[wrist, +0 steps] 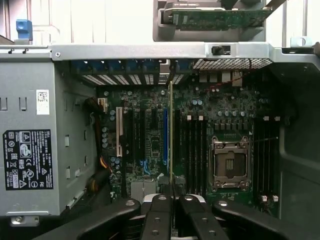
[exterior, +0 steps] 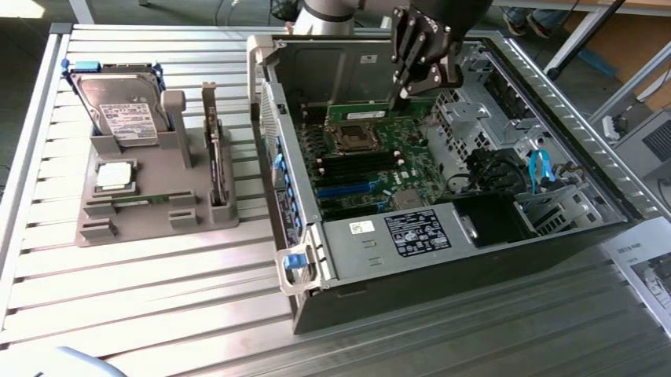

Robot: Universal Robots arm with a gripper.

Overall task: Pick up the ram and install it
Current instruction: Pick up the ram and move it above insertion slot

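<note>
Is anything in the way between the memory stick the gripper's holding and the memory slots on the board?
Nothing visible does. The gripper holds the memory stick above the board, and the black slots beside the processor socket lie bare.

One hard drive (exterior: 118,106), one processor chip (exterior: 113,176), one expansion card (exterior: 215,157), one rack (exterior: 157,225). One computer case (exterior: 451,276); one gripper (wrist: 172,202) with one ram (wrist: 171,130).

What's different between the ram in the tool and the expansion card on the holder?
The ram is gripped by the tool inside the case, over the motherboard; the expansion card sits in the grey holder outside it. The ram is a slim stick; the expansion card is taller, with a metal bracket. Both stand on edge.
</note>
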